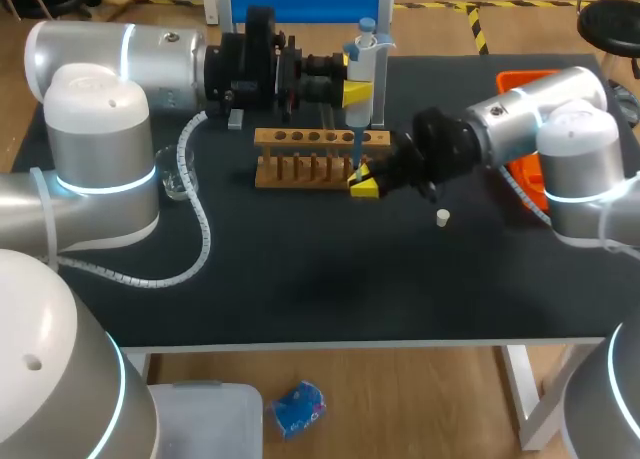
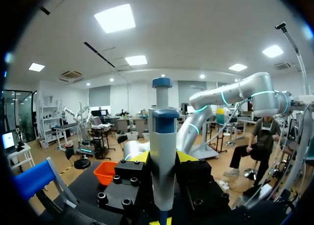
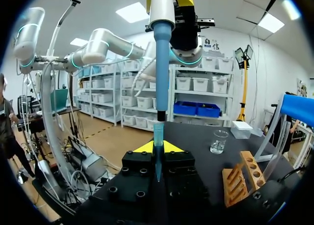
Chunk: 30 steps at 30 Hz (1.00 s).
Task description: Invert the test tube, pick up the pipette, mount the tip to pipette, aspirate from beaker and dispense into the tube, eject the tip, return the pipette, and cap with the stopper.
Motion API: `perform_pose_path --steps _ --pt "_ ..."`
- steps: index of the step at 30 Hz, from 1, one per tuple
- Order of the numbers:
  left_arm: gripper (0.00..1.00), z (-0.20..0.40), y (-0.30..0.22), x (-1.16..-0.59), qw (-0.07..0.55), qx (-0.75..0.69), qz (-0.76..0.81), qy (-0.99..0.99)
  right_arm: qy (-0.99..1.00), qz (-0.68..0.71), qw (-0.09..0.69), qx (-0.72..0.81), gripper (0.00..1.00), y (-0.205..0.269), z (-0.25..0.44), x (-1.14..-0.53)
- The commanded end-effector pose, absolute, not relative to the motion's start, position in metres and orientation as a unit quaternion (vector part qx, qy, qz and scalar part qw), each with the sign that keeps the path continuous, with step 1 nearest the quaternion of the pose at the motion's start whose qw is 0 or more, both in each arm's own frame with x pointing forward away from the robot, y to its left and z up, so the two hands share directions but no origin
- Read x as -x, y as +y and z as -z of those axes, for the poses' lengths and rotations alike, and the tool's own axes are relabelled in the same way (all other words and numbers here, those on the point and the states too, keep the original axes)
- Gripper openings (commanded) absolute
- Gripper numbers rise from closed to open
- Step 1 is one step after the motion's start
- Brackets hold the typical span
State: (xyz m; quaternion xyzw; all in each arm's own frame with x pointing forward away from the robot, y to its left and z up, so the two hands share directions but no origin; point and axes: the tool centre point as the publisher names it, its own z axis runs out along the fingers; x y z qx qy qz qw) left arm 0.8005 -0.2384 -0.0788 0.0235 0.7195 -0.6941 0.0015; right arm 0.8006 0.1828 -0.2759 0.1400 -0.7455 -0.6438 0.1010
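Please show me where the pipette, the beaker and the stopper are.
pipette [image 1: 365, 61], head view, on its white body.
beaker [image 3: 219, 142], right wrist view, on its glass wall.
stopper [image 1: 442, 217], head view, on its white top.

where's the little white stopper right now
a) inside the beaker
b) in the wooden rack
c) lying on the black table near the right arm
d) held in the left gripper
c: the white stopper lies loose on the black table just in front of the right arm, apart from the wooden rack, while the left gripper holds the pipette.
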Motion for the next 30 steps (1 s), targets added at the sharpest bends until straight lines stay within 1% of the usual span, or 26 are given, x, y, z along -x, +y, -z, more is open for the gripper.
perform_pose_path --steps 1,20,30 --pt "0.0 0.0792 -0.2391 -0.8009 0.002 -0.024 0.695 0.719 -0.744 0.644 0.103 -0.141 0.0 0.1861 0.2775 -0.8056" --pt "0.0 0.0792 -0.2391 -0.8009 0.002 -0.024 0.695 0.719 -0.747 0.641 0.086 -0.156 0.0 0.1835 0.2749 -0.8067" --pt "0.0 0.0792 -0.2391 -0.8009 0.002 -0.024 0.695 0.719 -0.738 0.648 0.06 -0.178 0.0 0.1841 0.2684 -0.8082"
